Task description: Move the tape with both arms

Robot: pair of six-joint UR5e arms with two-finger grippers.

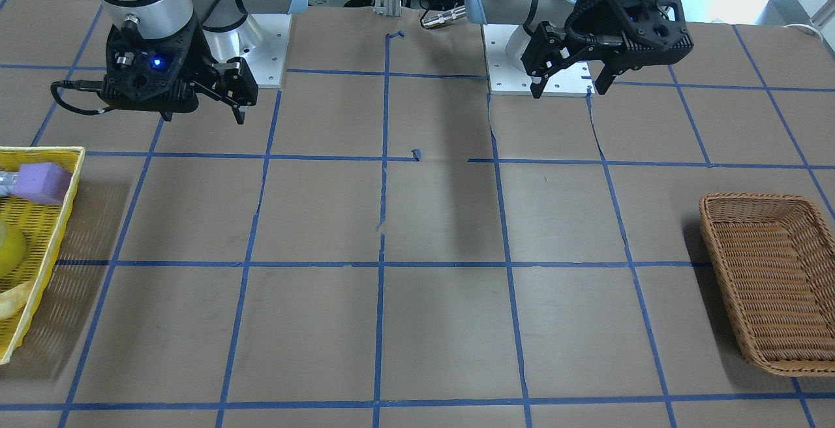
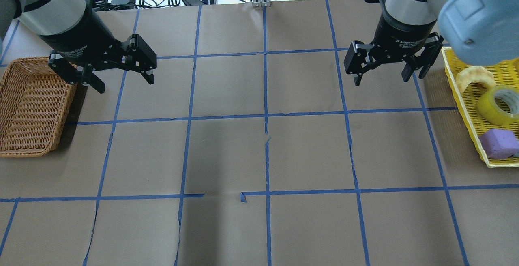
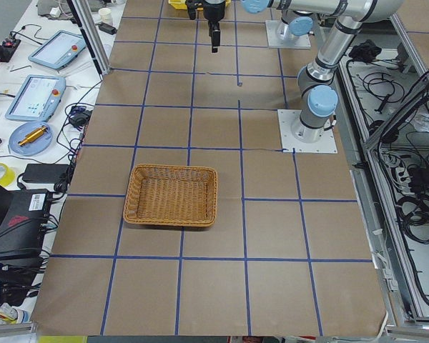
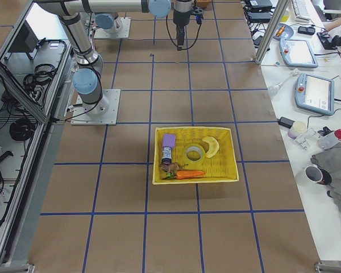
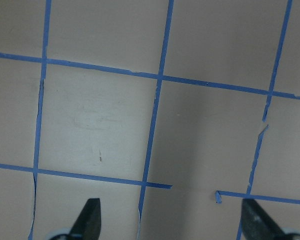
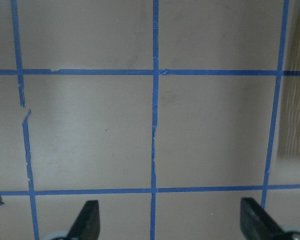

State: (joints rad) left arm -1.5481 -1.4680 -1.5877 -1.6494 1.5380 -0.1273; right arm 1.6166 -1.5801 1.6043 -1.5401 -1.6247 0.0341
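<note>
Two grippers hang above the table, each with its fingers spread apart: the left gripper (image 2: 125,85) just beside a brown wicker basket (image 2: 28,104), the right gripper (image 2: 381,80) near a yellow basket (image 2: 466,114). The tape (image 2: 499,104), a glossy translucent yellow ring with a pale core, lies inside the yellow basket, apart from the right gripper, between a pale curved banana (image 2: 472,77) and a purple foam block (image 2: 498,143); an orange carrot (image 4: 187,174) lies alongside.
</note>
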